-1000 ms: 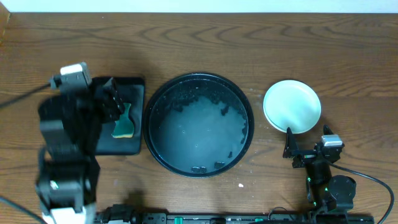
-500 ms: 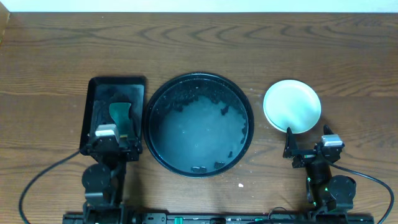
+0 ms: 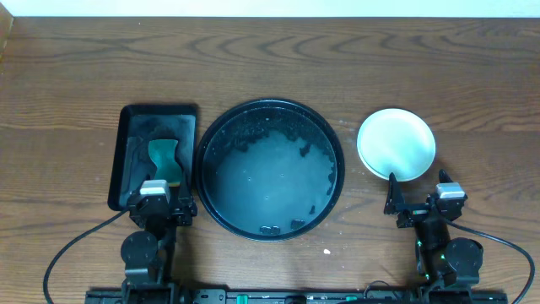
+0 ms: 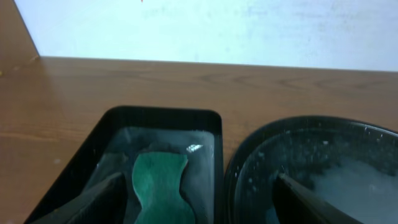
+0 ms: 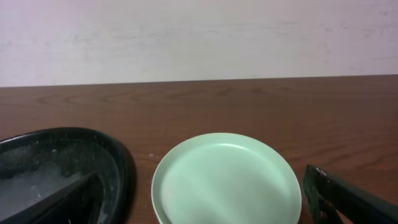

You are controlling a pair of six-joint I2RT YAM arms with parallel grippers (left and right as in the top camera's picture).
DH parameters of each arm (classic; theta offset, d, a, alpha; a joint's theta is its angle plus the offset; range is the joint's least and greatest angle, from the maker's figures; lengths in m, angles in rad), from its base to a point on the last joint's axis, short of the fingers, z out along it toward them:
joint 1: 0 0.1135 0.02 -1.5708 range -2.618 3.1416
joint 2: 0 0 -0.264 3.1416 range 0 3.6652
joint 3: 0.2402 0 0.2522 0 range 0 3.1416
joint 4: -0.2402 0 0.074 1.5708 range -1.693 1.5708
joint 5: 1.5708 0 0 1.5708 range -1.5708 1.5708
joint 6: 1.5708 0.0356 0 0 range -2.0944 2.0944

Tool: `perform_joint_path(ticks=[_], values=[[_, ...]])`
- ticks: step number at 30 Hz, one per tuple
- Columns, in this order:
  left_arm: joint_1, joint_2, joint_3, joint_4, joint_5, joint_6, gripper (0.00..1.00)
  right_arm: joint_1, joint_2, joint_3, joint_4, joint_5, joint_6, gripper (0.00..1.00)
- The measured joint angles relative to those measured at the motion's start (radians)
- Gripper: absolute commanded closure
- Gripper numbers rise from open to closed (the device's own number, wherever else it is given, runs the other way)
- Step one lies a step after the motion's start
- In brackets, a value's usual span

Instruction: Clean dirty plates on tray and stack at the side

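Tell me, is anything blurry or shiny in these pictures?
Overhead: sharp, with a pale sheen inside the tray. Left wrist: the fingers are dark and blurred, the sponge soft. Right wrist: the plate is fairly clear, its fingers blurred at the corners.

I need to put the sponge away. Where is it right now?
In the overhead view, the green sponge lies in the rectangular black tray at the left, just left of the large round tray.

A robotics lab set-up is suggested by a bare wooden bench (image 3: 270, 59) against a plain white wall (image 4: 249, 25), with two cabled arms (image 3: 439, 241) at its near edge.
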Motion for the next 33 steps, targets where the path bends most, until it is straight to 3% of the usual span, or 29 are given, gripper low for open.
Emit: perform_joint_path(ticks=[33], values=[[0.000,-0.038,-0.002,0.006,0.000,0.000,0.25,0.000,0.000,0.000,0.000,0.000,0.000,0.01]])
